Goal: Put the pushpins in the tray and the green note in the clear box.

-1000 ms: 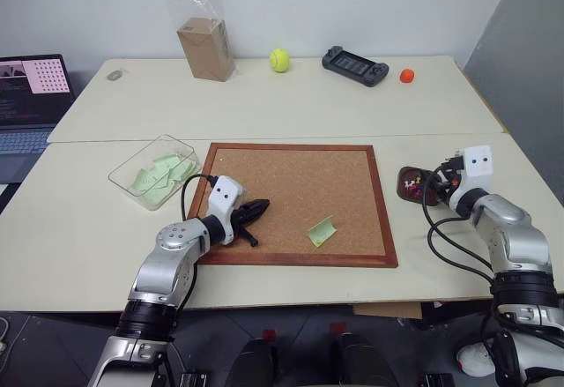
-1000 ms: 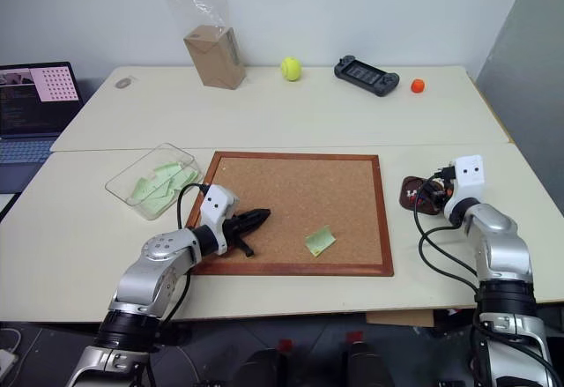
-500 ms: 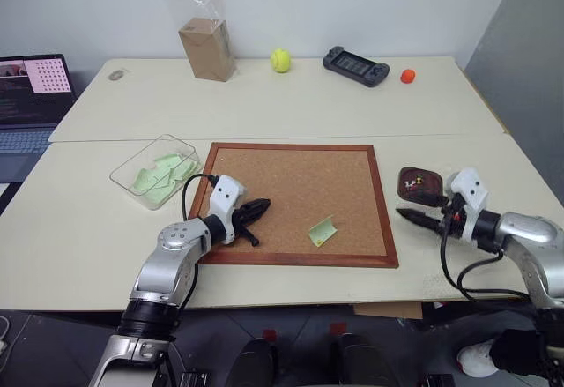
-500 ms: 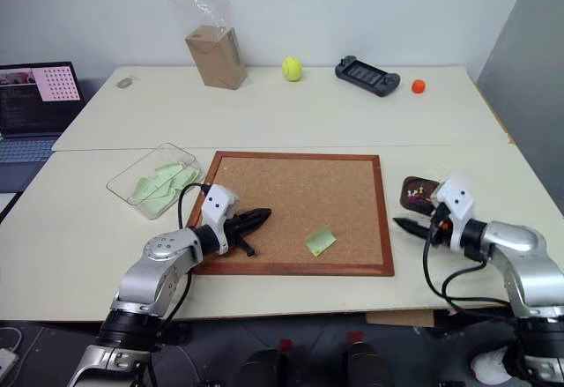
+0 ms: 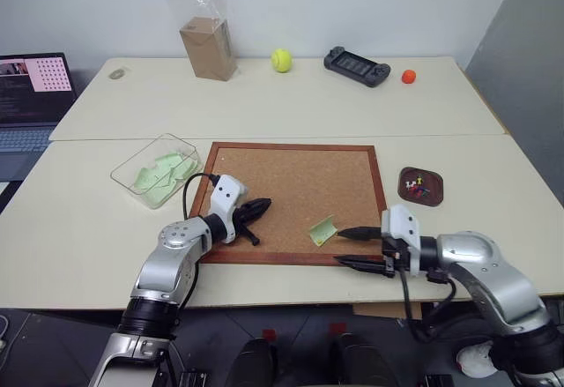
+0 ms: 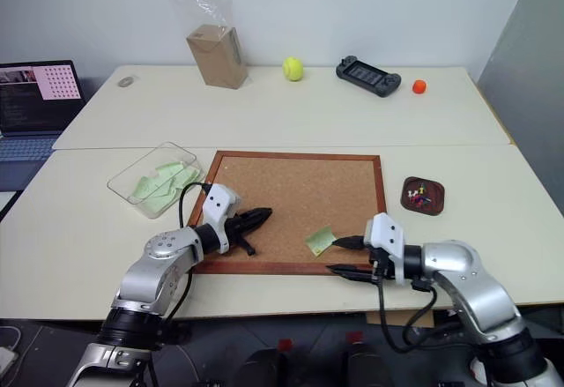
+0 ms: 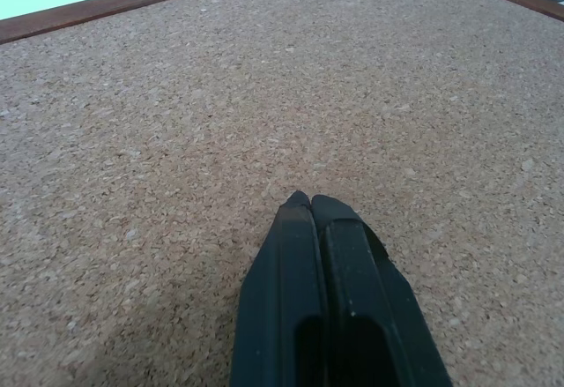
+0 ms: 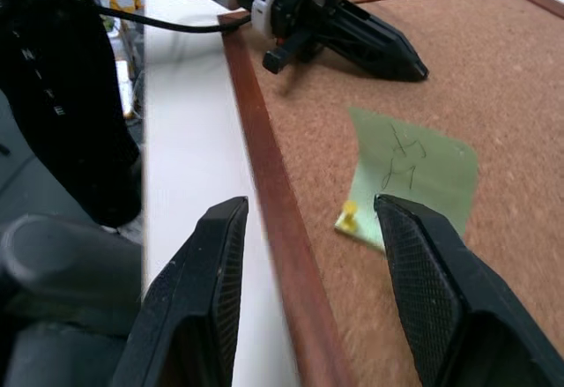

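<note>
The green note [image 5: 322,230] lies on the corkboard near its front right, with a yellow pushpin [image 8: 350,217] at its corner. My right gripper [image 5: 339,247] is open over the board's front edge, pointing left, its tips just right of the note. Nothing is between its fingers. Several pushpins [image 5: 420,186] lie in the dark reddish tray [image 5: 402,184], right of the board. My left gripper [image 5: 263,204] is shut and empty, low over the board's front left. The clear box [image 5: 132,155], left of the board, holds several green notes.
The wood-framed corkboard [image 5: 291,175] takes up the middle of the near table. On the far table stand a bagged cardboard box [image 5: 207,48], a tennis ball [image 5: 280,59], a game controller [image 5: 355,65] and an orange ball [image 5: 407,76]. A laptop [image 5: 31,96] sits at the far left.
My right arm has swung from the tray leftward and toward the table's front edge, turning its gripper to point left at the note. The left arm has stayed still.
</note>
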Robot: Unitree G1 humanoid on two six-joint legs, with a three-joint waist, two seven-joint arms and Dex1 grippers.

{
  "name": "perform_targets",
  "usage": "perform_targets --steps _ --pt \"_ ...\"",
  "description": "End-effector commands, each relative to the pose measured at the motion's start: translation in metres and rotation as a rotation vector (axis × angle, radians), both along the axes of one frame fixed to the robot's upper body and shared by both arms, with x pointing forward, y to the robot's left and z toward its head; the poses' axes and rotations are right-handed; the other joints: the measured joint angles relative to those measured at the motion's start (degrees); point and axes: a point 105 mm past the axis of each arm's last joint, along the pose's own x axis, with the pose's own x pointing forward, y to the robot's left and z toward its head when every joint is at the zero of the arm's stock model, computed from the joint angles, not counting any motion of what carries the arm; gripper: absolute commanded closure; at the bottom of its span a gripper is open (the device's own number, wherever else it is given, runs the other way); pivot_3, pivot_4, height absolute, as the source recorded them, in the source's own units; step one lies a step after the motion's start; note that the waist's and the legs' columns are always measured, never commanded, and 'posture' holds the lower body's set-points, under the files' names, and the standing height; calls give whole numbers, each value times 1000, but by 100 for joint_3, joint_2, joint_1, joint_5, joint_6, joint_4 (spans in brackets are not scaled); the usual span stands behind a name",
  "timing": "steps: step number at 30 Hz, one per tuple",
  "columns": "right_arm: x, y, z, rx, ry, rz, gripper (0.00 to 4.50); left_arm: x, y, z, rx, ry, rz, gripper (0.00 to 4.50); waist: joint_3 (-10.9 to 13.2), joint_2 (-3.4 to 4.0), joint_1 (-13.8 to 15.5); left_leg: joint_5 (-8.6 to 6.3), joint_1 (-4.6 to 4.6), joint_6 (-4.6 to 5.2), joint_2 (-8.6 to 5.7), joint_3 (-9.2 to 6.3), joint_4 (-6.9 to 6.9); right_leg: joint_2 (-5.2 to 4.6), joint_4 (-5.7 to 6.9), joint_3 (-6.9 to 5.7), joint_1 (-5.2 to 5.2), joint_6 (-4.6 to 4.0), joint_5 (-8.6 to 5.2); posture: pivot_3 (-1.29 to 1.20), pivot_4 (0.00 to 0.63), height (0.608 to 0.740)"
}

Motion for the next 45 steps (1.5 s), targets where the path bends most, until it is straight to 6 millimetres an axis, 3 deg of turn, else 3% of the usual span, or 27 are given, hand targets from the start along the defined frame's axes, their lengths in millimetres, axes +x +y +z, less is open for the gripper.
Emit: perform_targets --steps 1,20,32,40,45 --pt "12 9 4 15 -77 1 2080 -7 6 -19 33 74 23 4500 0 -1 -4 0 0 0 2 1 -1 0 -2 1 0 -1 1 0 150 740" --pt "18 38 -12 29 -67 71 2080 -9 5 -20 25 71 33 4500 0 -1 -12 -2 -1 -1 2 -2 -3 -6 -1 -3 -1 -16 9 0 150 740" --pt "22 39 -22 -2 -86 88 4473 -10 6 -19 25 70 35 4500 0 0 -16 -2 -1 -2 0 -1 -3 -6 -1 -4 -2 -22 12 0 150 740" --pt "27 36 -23 -11 -108 69 4473 -12 5 -19 26 71 30 4500 0 0 -18 -3 -1 -4 1 -1 -3 -6 0 -3 -2 -29 17 0 150 740" --pt "24 38 1 105 -73 83 4473 -13 5 -19 25 72 30 4500 0 0 -19 -3 0 -4 1 -1 -3 -6 2 -4 -2 -29 17 0 150 740"
